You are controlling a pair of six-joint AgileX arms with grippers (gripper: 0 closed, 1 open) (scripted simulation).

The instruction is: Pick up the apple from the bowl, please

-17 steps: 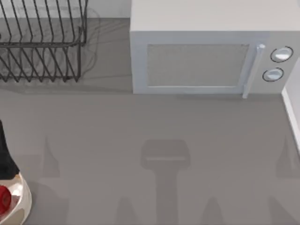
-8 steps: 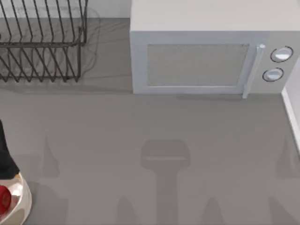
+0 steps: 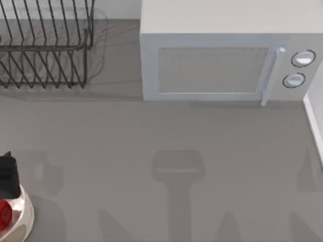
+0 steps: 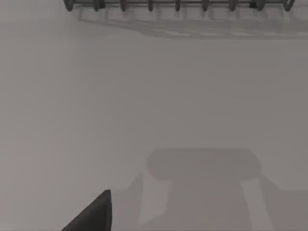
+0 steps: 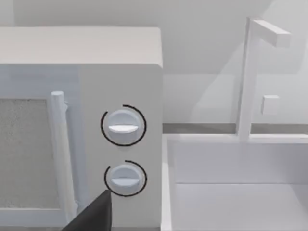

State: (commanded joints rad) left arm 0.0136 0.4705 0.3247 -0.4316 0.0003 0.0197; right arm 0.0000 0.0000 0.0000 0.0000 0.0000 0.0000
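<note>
Apple sits in the bowl, lower-left corner of top view. My left gripper is just above it at the frame edge; can't tell its opening. Risk: fingers clip the bowl's rim and shove it, since the apple is small.

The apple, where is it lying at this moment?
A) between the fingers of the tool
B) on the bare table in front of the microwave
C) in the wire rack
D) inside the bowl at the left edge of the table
D: in the top view the red apple sits inside the cream bowl at the table's left edge, with the dark left tool just beside it, not around the fruit.
</note>
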